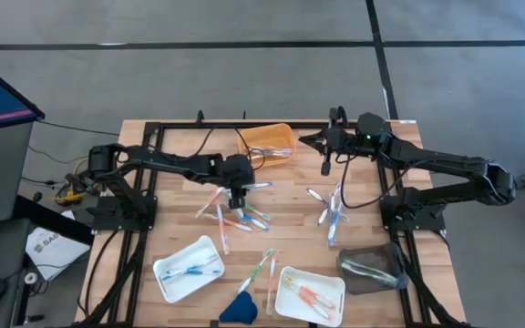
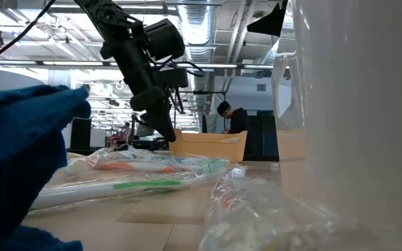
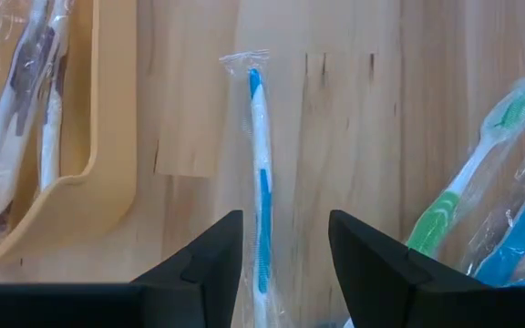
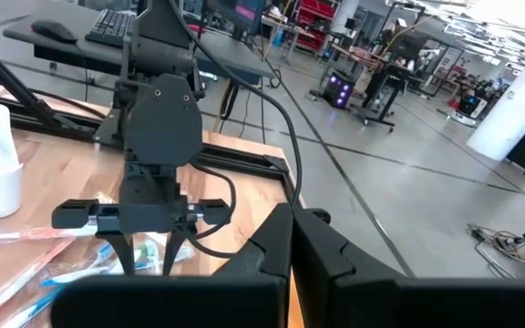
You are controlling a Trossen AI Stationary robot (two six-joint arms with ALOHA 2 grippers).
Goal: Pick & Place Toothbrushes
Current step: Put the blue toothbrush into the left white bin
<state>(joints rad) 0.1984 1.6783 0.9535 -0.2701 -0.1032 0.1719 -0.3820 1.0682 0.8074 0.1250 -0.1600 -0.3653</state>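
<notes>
From above, the left gripper (image 1: 237, 199) hangs over the pile of toothbrushes (image 1: 231, 214) at table centre; more lie at about three o'clock from it (image 1: 331, 211), and some rest in the white trays (image 1: 188, 267) at six o'clock, the orange tray (image 1: 267, 139) at one o'clock and a dark tray (image 1: 372, 269) at four o'clock. The right gripper (image 1: 325, 164) waits raised near the table's far edge, arm folded back.

The low view adds height: the left arm slopes steeply down, its gripper (image 2: 165, 132) just above the wrapped toothbrushes (image 2: 145, 171); a blue cloth-like object (image 2: 19, 153) blocks the near side, and a person (image 2: 232, 118) stands behind.

The left wrist view alone shows the jaws parted, gripping nothing, straddling a wrapped blue-and-white toothbrush (image 3: 261, 173) on the wood (image 3: 354, 109); contact is hard to judge. A green one (image 3: 468, 178) lies beside.

The right wrist view shows its own fingers (image 4: 267, 251) pressed together, empty, facing the left arm's gripper (image 4: 149, 260).
</notes>
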